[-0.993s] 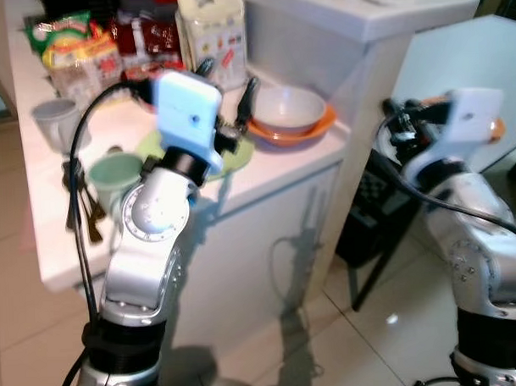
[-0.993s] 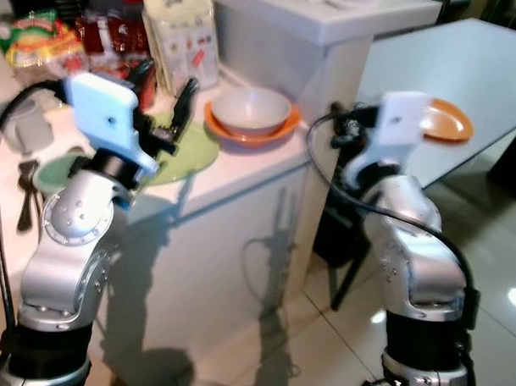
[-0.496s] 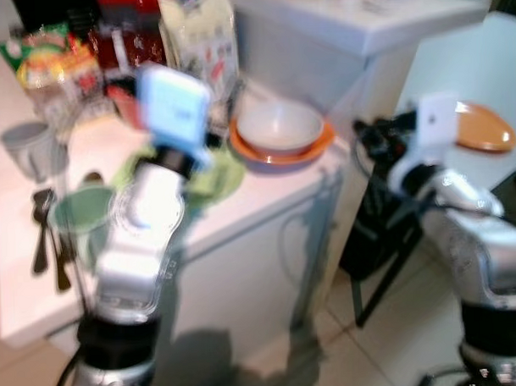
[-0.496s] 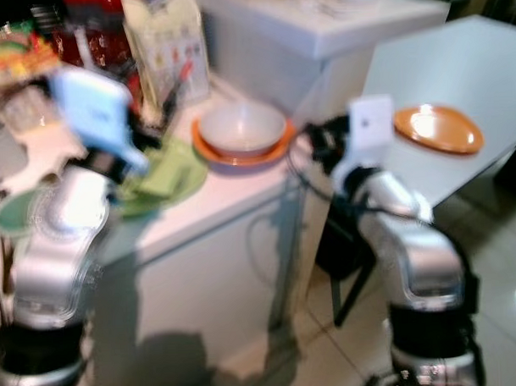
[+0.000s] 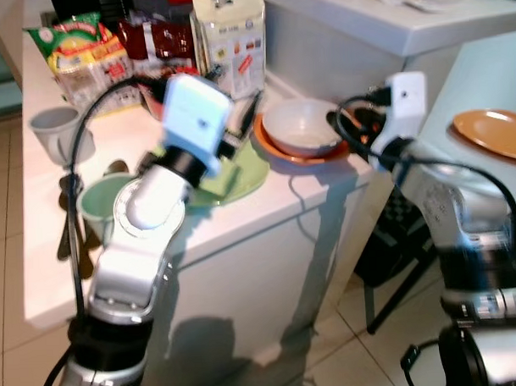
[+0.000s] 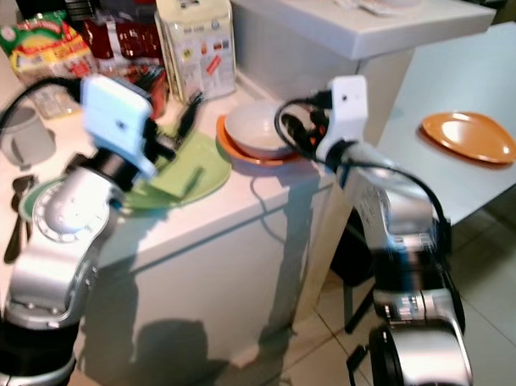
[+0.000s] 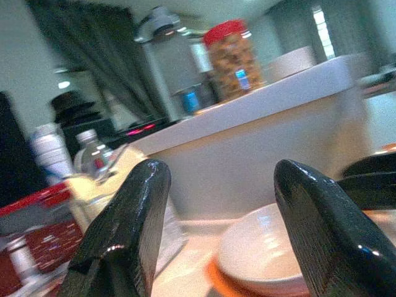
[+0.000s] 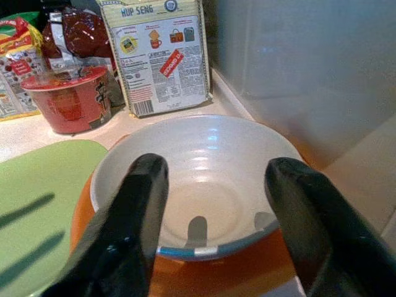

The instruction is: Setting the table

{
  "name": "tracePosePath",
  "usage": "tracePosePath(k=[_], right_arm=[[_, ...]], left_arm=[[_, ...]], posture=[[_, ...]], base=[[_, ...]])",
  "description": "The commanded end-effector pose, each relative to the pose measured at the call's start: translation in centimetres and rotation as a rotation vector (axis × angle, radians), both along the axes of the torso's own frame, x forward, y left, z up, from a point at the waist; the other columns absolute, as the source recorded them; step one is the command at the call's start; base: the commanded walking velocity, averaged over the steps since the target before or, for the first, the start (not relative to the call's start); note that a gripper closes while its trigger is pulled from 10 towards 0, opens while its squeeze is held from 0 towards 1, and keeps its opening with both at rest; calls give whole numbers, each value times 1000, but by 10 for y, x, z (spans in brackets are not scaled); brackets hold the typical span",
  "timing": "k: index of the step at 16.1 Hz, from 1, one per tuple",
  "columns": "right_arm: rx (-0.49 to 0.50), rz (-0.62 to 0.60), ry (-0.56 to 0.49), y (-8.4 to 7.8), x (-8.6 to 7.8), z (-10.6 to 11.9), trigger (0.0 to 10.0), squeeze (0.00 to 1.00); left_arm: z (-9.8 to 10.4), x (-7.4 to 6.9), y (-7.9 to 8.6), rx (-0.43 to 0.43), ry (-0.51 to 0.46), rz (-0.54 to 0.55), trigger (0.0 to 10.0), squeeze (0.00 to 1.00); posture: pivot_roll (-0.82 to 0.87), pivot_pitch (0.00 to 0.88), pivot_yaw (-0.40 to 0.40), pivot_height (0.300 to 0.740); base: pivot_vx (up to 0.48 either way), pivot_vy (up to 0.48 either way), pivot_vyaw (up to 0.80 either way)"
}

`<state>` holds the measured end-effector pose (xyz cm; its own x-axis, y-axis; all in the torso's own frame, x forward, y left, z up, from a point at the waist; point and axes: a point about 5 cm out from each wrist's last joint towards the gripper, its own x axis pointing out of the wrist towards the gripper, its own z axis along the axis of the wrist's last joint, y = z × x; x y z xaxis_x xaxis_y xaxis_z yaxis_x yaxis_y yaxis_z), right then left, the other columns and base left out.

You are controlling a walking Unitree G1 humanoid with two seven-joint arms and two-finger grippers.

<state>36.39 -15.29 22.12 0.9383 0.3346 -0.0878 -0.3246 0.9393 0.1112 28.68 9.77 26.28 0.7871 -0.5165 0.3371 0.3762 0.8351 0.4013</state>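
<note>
White bowl (image 5: 300, 126) sits in orange plate (image 5: 278, 147) on white table (image 5: 242, 212), at 3 o'clock of green plate (image 5: 237, 177). Right tool (image 8: 210, 216) fingers apart, poised just over bowl rim. Left tool (image 7: 216, 235) fingers apart above green plate, gripping nothing. Second orange plate (image 6: 470, 136) on grey table, 3 o'clock, well apart.

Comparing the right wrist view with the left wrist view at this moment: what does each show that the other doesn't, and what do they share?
Right wrist: the round green plate, a red instant-noodle cup and a printed cracker packet, seen past the open right gripper. Left wrist: a red-lidded snack jar on the raised white ledge, past the open left gripper. Both: the white bowl sitting in its orange plate.
</note>
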Motion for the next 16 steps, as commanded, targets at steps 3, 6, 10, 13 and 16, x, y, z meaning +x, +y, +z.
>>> tracePosePath(k=[3,6,10,13,16], right_arm=[[-34,-61,5,-12,26,10,10000,1000],[-74,-105,29,-19,37,9,10000,1000],[-104,-122,73,-25,50,8,10000,1000],[-91,-91,129,-21,52,3,10000,1000],[-57,-102,169,-20,54,1,10000,1000]], left_arm=[[-8,-7,-11,28,52,-101,10000,0],[-9,-9,-14,34,59,-114,10000,0],[-10,-11,-14,48,72,-133,10000,0],[-11,-12,-15,59,75,-142,10000,0],[-11,-13,-15,67,78,-149,10000,0]], posture=[[-1,0,-26,740],[4,0,-31,740],[8,0,-37,740],[14,0,-44,740],[14,0,-44,740]], base=[[0,0,0],[0,0,0],[0,0,0],[0,0,0],[0,0,0]])
